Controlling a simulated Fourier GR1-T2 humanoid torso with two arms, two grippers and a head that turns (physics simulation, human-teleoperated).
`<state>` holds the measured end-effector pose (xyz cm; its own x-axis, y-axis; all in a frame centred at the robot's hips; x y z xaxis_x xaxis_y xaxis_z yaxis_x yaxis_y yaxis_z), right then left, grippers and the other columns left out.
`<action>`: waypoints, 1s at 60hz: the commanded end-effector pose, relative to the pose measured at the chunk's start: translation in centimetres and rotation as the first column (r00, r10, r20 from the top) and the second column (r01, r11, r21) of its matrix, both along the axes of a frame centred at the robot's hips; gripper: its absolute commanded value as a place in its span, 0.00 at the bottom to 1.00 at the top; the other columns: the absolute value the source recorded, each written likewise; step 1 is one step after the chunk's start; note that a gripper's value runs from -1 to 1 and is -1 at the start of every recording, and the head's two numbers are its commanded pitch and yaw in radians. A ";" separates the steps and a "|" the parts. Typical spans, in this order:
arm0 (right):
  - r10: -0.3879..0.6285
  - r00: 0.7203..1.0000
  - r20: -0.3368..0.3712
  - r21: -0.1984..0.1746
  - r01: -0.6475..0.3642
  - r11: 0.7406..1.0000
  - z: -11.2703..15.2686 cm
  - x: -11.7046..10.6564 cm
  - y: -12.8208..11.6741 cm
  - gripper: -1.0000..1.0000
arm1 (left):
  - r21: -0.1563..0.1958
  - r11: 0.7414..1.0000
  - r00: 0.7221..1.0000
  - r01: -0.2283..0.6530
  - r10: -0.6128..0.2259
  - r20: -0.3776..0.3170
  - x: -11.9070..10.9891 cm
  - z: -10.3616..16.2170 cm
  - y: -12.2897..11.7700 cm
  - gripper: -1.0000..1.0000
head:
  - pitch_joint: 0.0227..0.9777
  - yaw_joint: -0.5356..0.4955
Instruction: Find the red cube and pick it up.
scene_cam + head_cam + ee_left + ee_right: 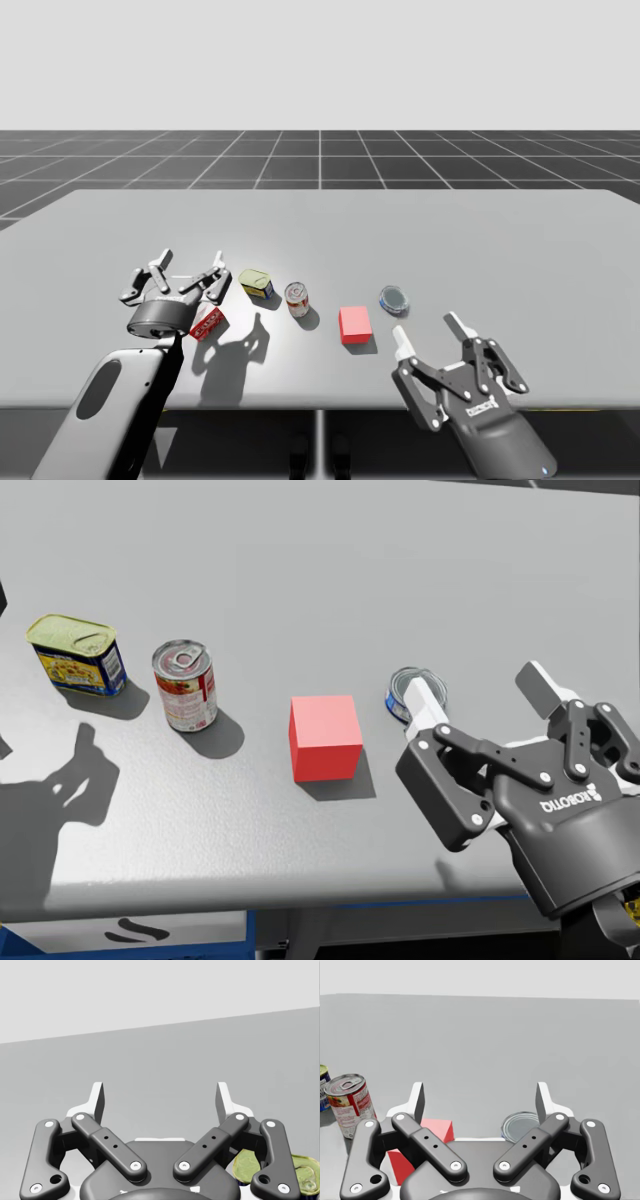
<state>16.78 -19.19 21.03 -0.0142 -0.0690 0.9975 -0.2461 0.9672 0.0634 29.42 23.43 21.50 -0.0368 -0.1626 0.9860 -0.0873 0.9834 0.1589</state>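
Note:
The red cube (354, 324) (324, 737) rests on the grey table near its front edge. My right gripper (428, 330) (480, 692) hovers open to the right of the cube and closer to the table's front edge, holding nothing. In the right wrist view the cube (439, 1131) lies ahead of the gripper (480, 1097), low beside one finger and partly hidden by the linkage. My left gripper (190, 265) (160, 1097) is open at the table's left, far from the cube.
Left of the cube stand an upright red-and-white can (297, 299) (185, 684) (349, 1104) and a blue rectangular tin with a yellow top (257, 283) (76, 654) (300, 1172). A flat blue round tin (394, 297) (405, 685) (517, 1125) lies right of it. A small red box (208, 322) lies by my left gripper.

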 end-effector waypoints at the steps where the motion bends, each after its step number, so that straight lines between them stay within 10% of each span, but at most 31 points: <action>1: 0.047 0.997 -0.054 0.008 -0.046 0.999 -2.0 -2.4 1.9 0.00 | -0.003 1.000 1.000 0.000 0.000 0.003 0.0 0.1 0.0 0.00 | 0.92 0.39; 29: 0.030 0.988 -0.152 0.019 -0.027 0.999 -7.1 -2.5 7.1 0.00 | -0.015 1.000 1.000 -0.005 0.005 0.010 -0.1 0.2 0.0 0.00 | 0.92 0.39; 45: -0.182 0.973 -0.145 -0.108 0.168 0.980 -9.1 -0.4 9.9 0.00 | -0.015 1.000 1.000 -0.008 0.009 0.013 -0.1 0.2 0.0 0.00 | 0.91 0.39; 60: -0.204 0.957 -0.206 -0.095 0.188 0.978 -8.9 1.9 11.0 0.00 | -0.016 1.000 1.000 -0.010 0.010 0.014 -0.1 0.2 0.1 0.00 | 0.91 0.40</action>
<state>17.32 -8.69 12.45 0.1691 -0.0117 0.9855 -0.0700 0.9973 0.0238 29.31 23.47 21.71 -0.0485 -0.1479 0.9878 -0.0984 0.9849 0.1426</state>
